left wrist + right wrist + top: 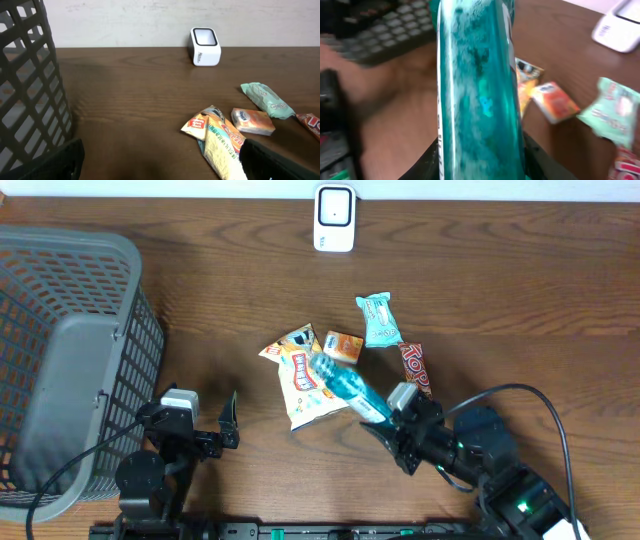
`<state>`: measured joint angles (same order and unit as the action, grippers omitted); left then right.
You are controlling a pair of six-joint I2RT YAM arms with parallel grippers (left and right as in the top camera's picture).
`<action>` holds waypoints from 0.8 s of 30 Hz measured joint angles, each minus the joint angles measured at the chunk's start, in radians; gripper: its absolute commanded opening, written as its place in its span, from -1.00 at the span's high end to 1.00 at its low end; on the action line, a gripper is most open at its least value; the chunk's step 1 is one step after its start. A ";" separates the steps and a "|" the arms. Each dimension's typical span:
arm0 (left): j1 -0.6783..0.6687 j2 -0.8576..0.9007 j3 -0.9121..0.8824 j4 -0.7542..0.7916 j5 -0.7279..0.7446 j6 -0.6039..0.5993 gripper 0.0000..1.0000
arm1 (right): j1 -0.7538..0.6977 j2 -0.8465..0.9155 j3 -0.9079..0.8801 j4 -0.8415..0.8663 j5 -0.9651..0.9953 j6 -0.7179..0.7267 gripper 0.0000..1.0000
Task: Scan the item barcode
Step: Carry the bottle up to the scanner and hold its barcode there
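My right gripper (388,423) is shut on a teal, see-through bottle (345,385), which is lifted and slants over the snack packets. In the right wrist view the bottle (477,90) fills the middle, with a dark jaw pressed to each side low down at the right gripper (477,160). No barcode shows on it. The white scanner (334,218) stands at the table's far edge, well beyond the bottle, and shows again as a white scanner (205,46) from the left wrist. My left gripper (190,418) stands open by the basket, nothing between its fingers (267,160).
A grey mesh basket (60,360) fills the left side. Under and around the bottle lie a yellow-white snack bag (300,375), a small orange packet (343,346), a mint-green packet (379,318) and a red wrapper (416,366).
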<state>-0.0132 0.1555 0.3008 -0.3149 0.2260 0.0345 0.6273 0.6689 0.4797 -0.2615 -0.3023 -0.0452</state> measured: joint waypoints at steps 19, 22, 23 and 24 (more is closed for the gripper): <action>0.000 0.001 0.000 0.000 0.000 0.000 -0.98 | -0.016 0.783 0.203 0.582 0.486 -0.160 0.97; 0.000 0.001 0.000 0.000 0.000 0.000 -0.98 | -0.047 0.904 0.349 0.590 0.507 -0.293 0.98; 0.000 0.001 0.000 0.000 0.000 0.000 -0.98 | -0.055 0.930 0.381 0.589 0.510 -0.325 0.97; 0.000 0.001 0.000 0.000 0.000 0.000 -0.98 | -0.068 0.974 0.433 0.595 0.516 -0.383 0.97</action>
<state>-0.0132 0.1562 0.3012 -0.3145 0.2256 0.0345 0.5598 1.6424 0.9127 0.3332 0.2134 -0.4282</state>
